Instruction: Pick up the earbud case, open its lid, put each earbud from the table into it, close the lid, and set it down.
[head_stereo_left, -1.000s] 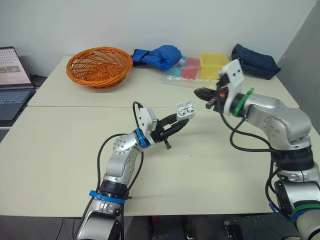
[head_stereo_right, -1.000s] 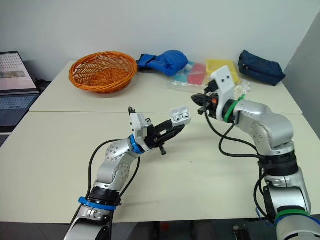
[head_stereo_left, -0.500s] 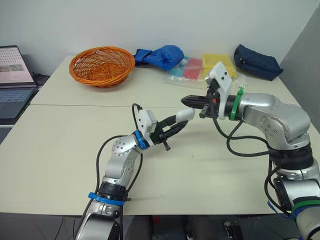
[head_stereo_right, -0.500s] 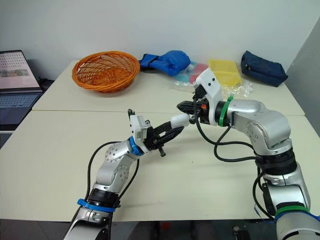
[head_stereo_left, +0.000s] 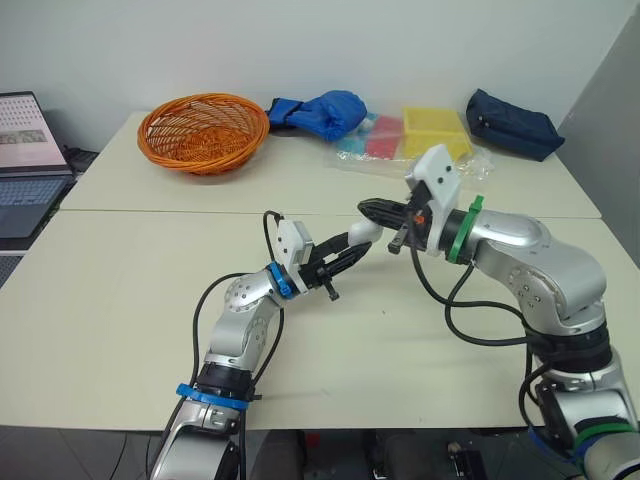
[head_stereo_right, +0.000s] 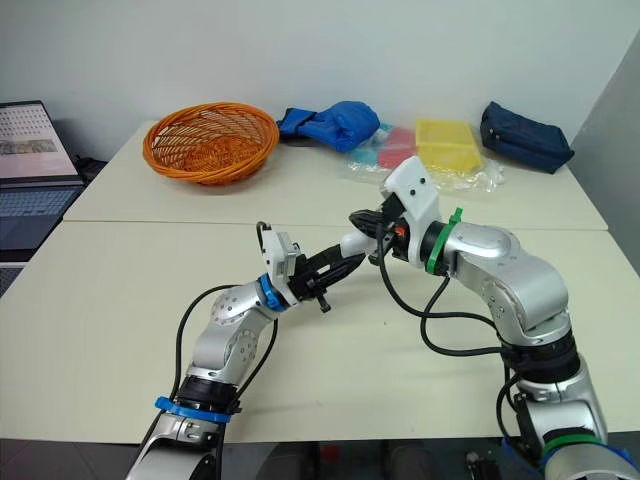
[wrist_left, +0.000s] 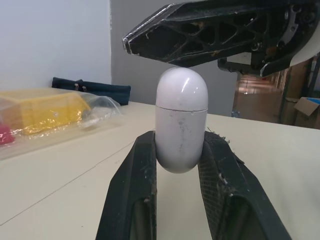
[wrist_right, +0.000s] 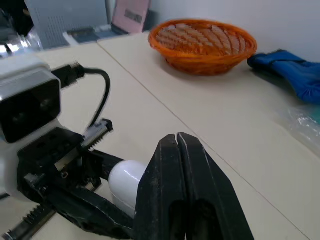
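The white earbud case (head_stereo_left: 362, 234) is held above the table, lid closed, with my left gripper (head_stereo_left: 354, 246) shut on its lower half. In the left wrist view the case (wrist_left: 181, 120) stands upright between the two black fingers (wrist_left: 140, 165). My right gripper (head_stereo_left: 366, 207) is shut, its tips right over the case's lid, touching it or nearly so. In the right wrist view those shut fingers (wrist_right: 177, 150) lie above the case (wrist_right: 127, 177). I see no loose earbuds on the table.
An orange basket (head_stereo_left: 203, 130), a blue cloth (head_stereo_left: 320, 110), a yellow box in plastic wrap (head_stereo_left: 432, 130) and a dark pouch (head_stereo_left: 510, 123) line the table's far side. A laptop (head_stereo_left: 25, 160) sits at the far left.
The case's lid was open a second ago and is now closed. My right gripper came in from the right and pressed over the lid; the left arm barely moved.
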